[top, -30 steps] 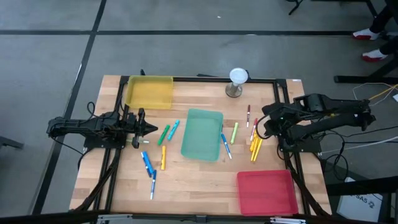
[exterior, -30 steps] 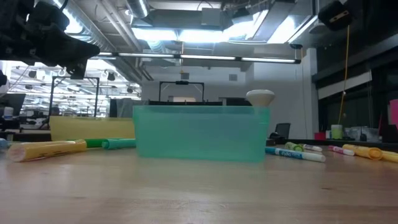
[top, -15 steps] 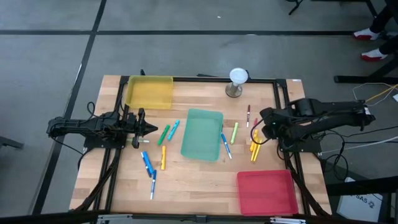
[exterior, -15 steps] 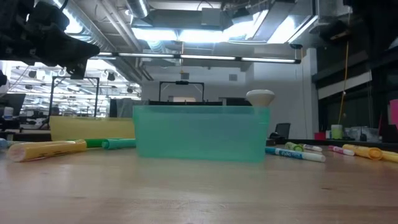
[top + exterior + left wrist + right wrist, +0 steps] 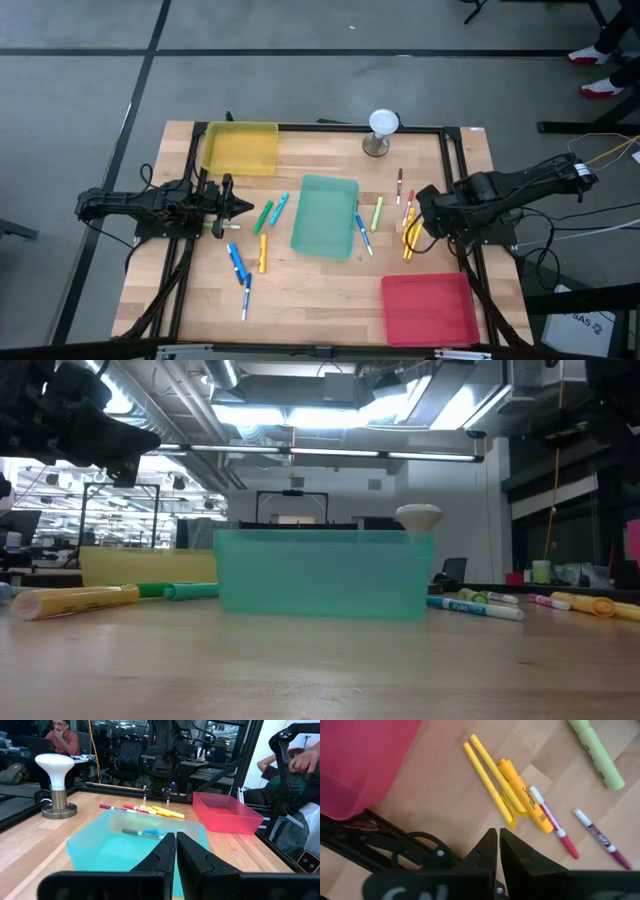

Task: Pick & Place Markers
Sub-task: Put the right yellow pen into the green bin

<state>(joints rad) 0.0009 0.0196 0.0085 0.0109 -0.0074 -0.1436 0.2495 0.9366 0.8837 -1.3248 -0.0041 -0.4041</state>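
Observation:
Several markers lie flat on the wooden table. Two yellow ones (image 5: 487, 772), an orange one (image 5: 525, 795), a red-tipped one (image 5: 555, 825) and a green one (image 5: 595, 750) show in the right wrist view, in a group (image 5: 410, 235) at the table's right. More markers (image 5: 240, 265) lie left of the teal tray (image 5: 325, 215). My right gripper (image 5: 428, 218) hangs shut, pointing down, above bare wood just beside the yellow pair (image 5: 497, 842). My left gripper (image 5: 240, 207) waits shut and level at the table's left, pointing at the teal tray (image 5: 175, 851).
A yellow tray (image 5: 240, 148) stands at the far left and a red tray (image 5: 428, 308) at the near right. A white-topped stand (image 5: 383, 130) is at the far edge. A black frame rail (image 5: 458, 190) borders the table. People sit in the room beyond (image 5: 62, 737).
My right gripper has come down and swung toward the table's near edge, ending beside the yellow markers, and its wrist has rolled somewhat. It has stayed shut. No marker has moved.

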